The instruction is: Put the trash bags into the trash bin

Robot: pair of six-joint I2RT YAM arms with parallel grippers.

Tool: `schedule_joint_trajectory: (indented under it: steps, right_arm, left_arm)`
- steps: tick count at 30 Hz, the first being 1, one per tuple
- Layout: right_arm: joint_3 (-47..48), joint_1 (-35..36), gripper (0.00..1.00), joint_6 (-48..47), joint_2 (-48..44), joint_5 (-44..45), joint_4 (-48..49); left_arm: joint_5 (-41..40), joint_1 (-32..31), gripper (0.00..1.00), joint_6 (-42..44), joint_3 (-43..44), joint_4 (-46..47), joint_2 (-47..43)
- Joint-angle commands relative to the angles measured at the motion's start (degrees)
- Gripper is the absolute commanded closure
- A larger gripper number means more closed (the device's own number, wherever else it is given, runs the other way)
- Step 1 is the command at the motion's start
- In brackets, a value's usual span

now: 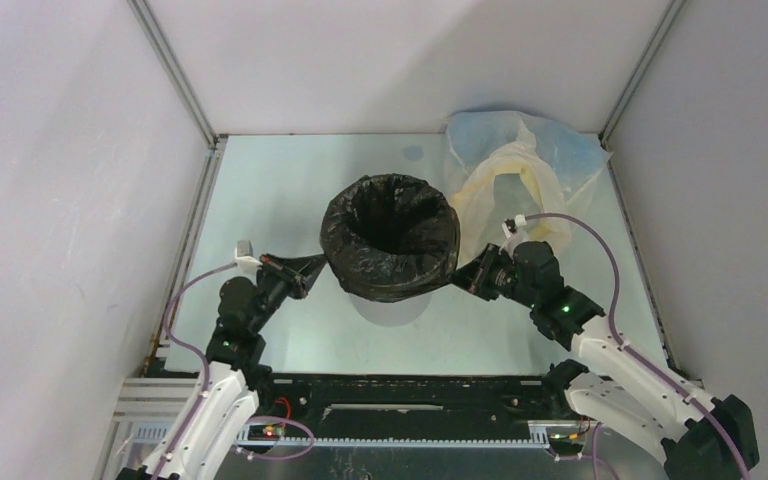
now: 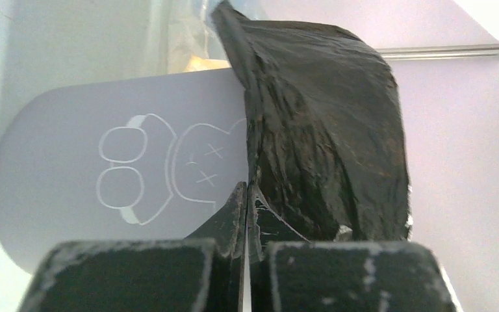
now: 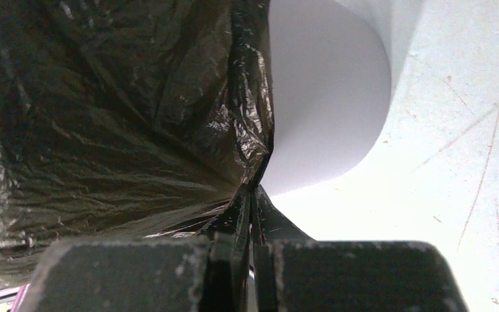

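Observation:
The black trash bag (image 1: 390, 240) is draped over and into the pale grey trash bin, whose wall shows in the left wrist view (image 2: 71, 169) and the right wrist view (image 3: 325, 97). The bag's mouth is open at the top and its skirt hangs down the bin's outside. My left gripper (image 1: 295, 268) is shut on the bag's left edge (image 2: 325, 130). My right gripper (image 1: 468, 276) is shut on the bag's right edge (image 3: 117, 117). Both pull the film outward into taut points.
A translucent yellowish and pale-blue plastic bag (image 1: 525, 165) lies at the back right, just behind the right gripper. White walls enclose the table on three sides. A line drawing marks the bin's wall (image 2: 162, 166).

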Motion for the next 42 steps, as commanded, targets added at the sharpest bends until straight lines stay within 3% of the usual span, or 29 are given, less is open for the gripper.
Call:
schedule_joint_trajectory:
  steps: [1,8,14,19,25,29,32,39,40,42]
  right_arm:
    - [-0.85,0.31,1.00,-1.71,1.99,1.69,3.01]
    - [-1.26,0.31,1.00,-3.77,5.24,2.86,4.40]
    - [-1.17,0.09,0.91,-6.35,6.65,2.91,5.14]
    - [-1.19,-1.14,0.76,-9.27,4.13,2.02,4.35]
    - [-0.69,-3.91,0.57,-13.29,-3.13,5.71,-0.56]
    - [2.89,-4.36,0.52,-17.83,-6.92,9.51,-6.51]
    - [7.53,-4.28,0.54,-22.10,-8.33,11.84,-10.72]
    - [20.56,-0.71,0.72,-32.39,-7.21,17.56,-18.87]
    - [21.94,0.01,0.77,-33.71,-6.68,16.44,-18.96]
    - [25.59,1.25,1.00,-35.80,-4.59,14.09,-19.28]
  left_arm:
    - [-3.18,0.41,1.00,6.78,-0.14,-3.97,0.28]
    - [-6.07,0.41,1.00,12.58,0.33,-6.45,2.34]
    - [-7.02,0.41,1.00,15.56,0.79,-6.63,4.53]
    - [-8.09,0.41,0.87,18.94,2.67,-9.21,3.72]
    - [-16.43,0.40,0.71,25.56,8.14,-23.87,-0.23]
    - [-20.09,0.38,0.64,28.07,10.44,-28.21,-2.96]
    - [-19.82,0.41,0.63,29.59,11.89,-29.02,-3.44]
    - [-12.97,0.41,0.55,33.49,16.51,-28.96,0.08]
    - [-11.99,0.41,0.53,33.43,16.87,-28.76,0.74]
    - [-10.48,0.41,0.52,33.47,17.36,-28.26,1.97]
